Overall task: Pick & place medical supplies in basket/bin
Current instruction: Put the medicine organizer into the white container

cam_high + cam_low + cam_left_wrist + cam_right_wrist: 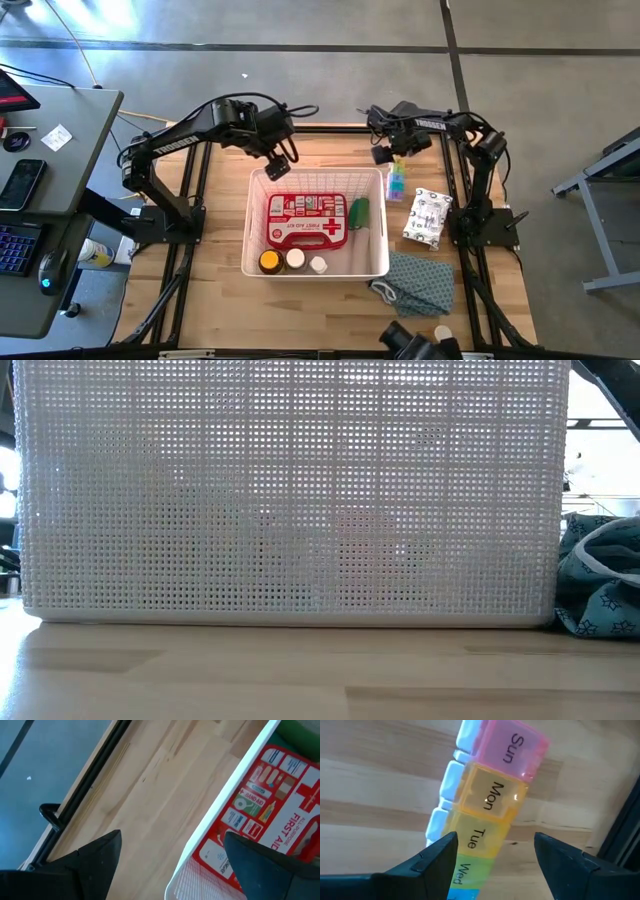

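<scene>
I saw the first-aid case [307,220], three bottles [294,262] and a green roll [358,211] already in the basket [385,222]; my right tool [495,851] stood open around the pill organiser [487,805], my left tool [172,855] was open and empty

This looks like a robotics lab or workshop. A pale wooden surface [220,300] in a black metal frame stands on a bare grey concrete floor [560,60]. To its left is a grey desk [60,180] carrying a keyboard [15,250], a mouse [50,268] and a phone [22,184].
</scene>
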